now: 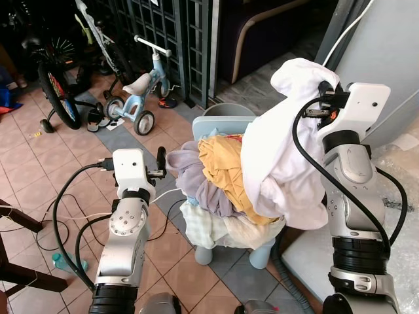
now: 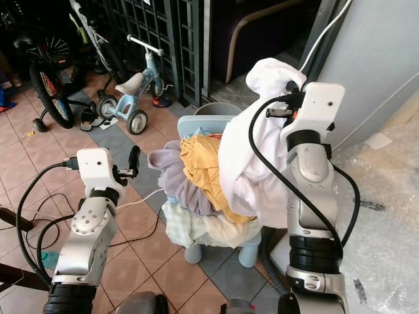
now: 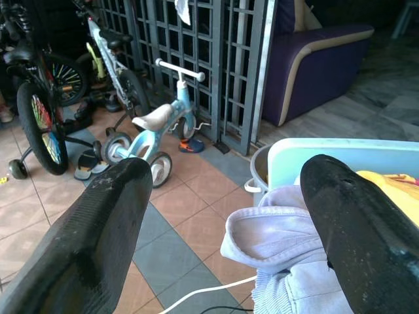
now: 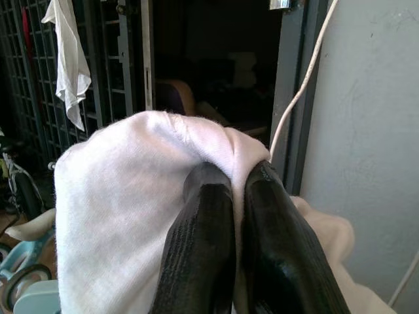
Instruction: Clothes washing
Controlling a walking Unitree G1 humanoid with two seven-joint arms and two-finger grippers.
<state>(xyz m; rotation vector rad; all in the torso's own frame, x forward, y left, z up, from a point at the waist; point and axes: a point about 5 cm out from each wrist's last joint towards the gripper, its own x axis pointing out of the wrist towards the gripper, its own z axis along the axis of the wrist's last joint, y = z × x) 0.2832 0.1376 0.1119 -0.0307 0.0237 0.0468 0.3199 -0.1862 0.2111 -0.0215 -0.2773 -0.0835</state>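
Observation:
A pile of clothes sits on a small light-blue chair (image 1: 221, 124): a yellow garment (image 1: 222, 167), a lavender one (image 1: 193, 176) and pale checked cloth below. My right gripper (image 4: 237, 216) is shut on a white garment (image 1: 278, 150), lifted high so it drapes down over the pile's right side. The black fingers (image 4: 203, 242) pinch a fold of it. My left gripper (image 3: 222, 216) is open, held left of the pile, level with the lavender garment (image 3: 275, 235) and apart from it.
A grey bucket (image 1: 229, 109) stands behind the chair. A child's balance bike (image 1: 137, 91) and a bicycle (image 1: 55, 78) stand at the left by a metal grille. Cables (image 1: 72, 216) lie on the tiled floor. A grey wall (image 1: 386, 46) rises at the right.

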